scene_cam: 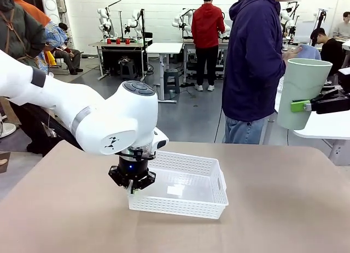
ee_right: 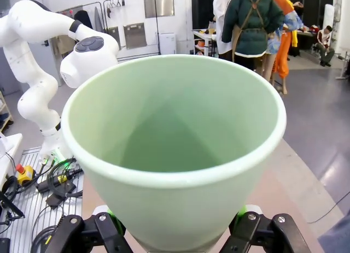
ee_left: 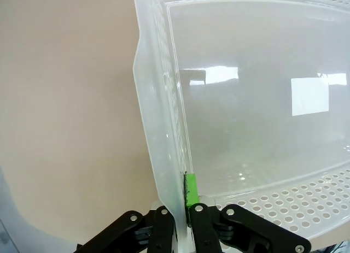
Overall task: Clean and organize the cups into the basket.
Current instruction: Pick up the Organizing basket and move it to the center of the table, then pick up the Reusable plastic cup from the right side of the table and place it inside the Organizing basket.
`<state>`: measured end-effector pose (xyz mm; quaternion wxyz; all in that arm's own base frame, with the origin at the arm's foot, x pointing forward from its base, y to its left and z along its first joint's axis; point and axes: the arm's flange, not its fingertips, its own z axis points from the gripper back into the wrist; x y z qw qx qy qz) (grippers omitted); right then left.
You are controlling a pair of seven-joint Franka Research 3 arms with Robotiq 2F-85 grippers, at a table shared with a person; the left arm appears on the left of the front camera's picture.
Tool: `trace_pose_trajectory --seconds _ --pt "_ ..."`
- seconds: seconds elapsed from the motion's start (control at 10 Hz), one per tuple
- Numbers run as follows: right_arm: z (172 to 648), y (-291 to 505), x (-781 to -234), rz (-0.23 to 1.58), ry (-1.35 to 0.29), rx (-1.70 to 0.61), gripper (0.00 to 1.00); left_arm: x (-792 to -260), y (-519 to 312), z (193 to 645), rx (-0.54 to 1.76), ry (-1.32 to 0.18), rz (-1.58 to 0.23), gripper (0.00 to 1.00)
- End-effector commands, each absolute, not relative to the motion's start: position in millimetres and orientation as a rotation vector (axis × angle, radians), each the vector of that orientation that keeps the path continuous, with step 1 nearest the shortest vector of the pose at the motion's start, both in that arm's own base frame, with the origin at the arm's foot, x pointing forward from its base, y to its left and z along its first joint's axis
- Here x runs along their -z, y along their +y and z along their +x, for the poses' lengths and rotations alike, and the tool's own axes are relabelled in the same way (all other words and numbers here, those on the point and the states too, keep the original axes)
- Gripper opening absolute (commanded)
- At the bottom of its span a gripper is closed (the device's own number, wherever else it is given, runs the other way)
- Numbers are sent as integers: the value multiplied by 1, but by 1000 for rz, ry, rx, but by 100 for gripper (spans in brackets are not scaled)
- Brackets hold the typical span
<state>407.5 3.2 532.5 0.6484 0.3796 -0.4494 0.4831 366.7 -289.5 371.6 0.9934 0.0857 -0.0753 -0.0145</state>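
Mint cup (scene_cam: pixel 302 92) held aloft, right, by R gripper (ee_right: pixel 175 227); basket (scene_cam: pixel 180 207) wall pinched by L gripper (ee_left: pixel 184 208); next, cup to be lowered in.

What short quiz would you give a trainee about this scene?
1. True or false: the left end effector is clamped on the basket wall.
2. What does the right end effector hold? A) a tan cup B) the mint green cup C) nothing
3. Short answer: is that cup in the basket yet?

Key: 1 true. 2 B. 3 no, it is held up in the air, off to the basket's right.
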Motion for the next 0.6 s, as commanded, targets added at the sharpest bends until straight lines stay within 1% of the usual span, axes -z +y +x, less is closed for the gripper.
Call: trace_pose_trajectory --seconds 0.0,0.1,0.5 --pt "407 3 -533 863 -1024 -1101 0 -364 -284 374 1 -167 184 0" --pt "407 3 -533 863 -1024 -1101 0 -372 -289 367 29 -151 172 0" --pt "407 3 -533 863 -1024 -1101 0 -372 -289 367 29 -151 172 0"
